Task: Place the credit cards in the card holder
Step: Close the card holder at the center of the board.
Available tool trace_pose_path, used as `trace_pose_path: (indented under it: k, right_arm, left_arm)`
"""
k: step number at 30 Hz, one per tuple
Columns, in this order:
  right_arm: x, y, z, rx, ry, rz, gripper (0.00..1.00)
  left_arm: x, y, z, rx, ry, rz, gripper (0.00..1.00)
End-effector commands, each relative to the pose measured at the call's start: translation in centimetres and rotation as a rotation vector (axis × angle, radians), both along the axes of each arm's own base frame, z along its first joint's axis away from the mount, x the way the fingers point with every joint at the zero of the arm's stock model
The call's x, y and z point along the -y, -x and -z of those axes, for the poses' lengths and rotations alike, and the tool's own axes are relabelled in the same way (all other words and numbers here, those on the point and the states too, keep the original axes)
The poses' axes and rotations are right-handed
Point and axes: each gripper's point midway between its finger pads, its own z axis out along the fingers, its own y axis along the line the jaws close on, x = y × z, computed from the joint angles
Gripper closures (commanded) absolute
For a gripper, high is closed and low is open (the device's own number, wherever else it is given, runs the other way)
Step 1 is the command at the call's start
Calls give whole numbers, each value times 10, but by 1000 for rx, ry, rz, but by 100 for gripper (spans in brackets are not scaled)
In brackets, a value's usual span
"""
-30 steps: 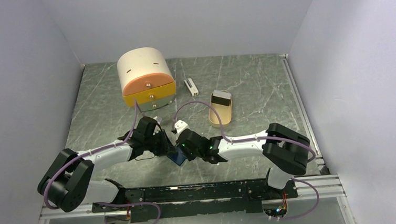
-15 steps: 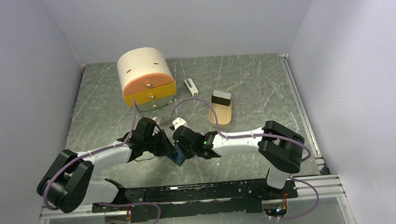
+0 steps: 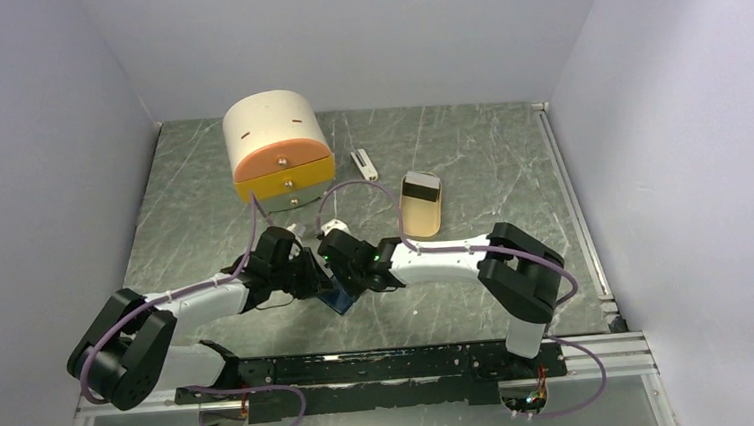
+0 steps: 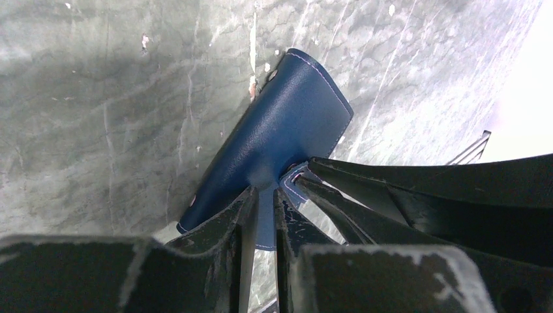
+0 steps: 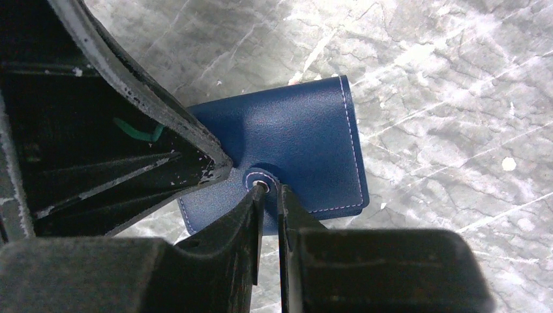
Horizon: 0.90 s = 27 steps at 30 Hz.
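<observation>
Right arm (image 3: 446, 258) has swung left since a second ago, and the right tool (image 5: 269, 189) pinches the snap tab (image 5: 259, 181) of the wallet (image 5: 306, 150) while the left tool (image 4: 261, 192) hovers just above, pinching nothing, the wallet stretching straight ahead of both tips, equally near each; no cards show.

Top view evenly, softly lit and sharp; in the left wrist view glare bleaches the corner up-right of the left gripper (image 4: 264, 195), itself dark and blurred; ahead of the right gripper (image 5: 269, 190), the card holder (image 5: 306, 147) shows soft sheen, crisp stitching.
</observation>
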Motion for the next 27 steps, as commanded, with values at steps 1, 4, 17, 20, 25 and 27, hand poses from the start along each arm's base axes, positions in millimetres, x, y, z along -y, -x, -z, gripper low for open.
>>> trace_pose_path:
  k: [1, 4, 17, 20, 25, 27]
  right_arm:
    - [48, 24, 67, -171, 218, 20, 84]
    - [53, 30, 74, -220, 263, 17, 84]
    - [88, 60, 104, -390, 483, 4, 83]
    - [95, 66, 103, -398, 517, 3, 82]
    - [73, 51, 78, -305, 373, 33, 82]
    - [56, 40, 56, -246, 278, 43, 82]
  left_arm:
    - [-11, 14, 15, -47, -43, 4, 78]
    - [-12, 12, 13, -35, -43, -4, 78]
    - [-11, 11, 13, -21, -46, 12, 79]
    - [-6, 9, 9, -10, -20, 22, 80]
    - [6, 6, -2, -2, 35, 46, 85]
    - [6, 4, 0, -10, 20, 45, 87]
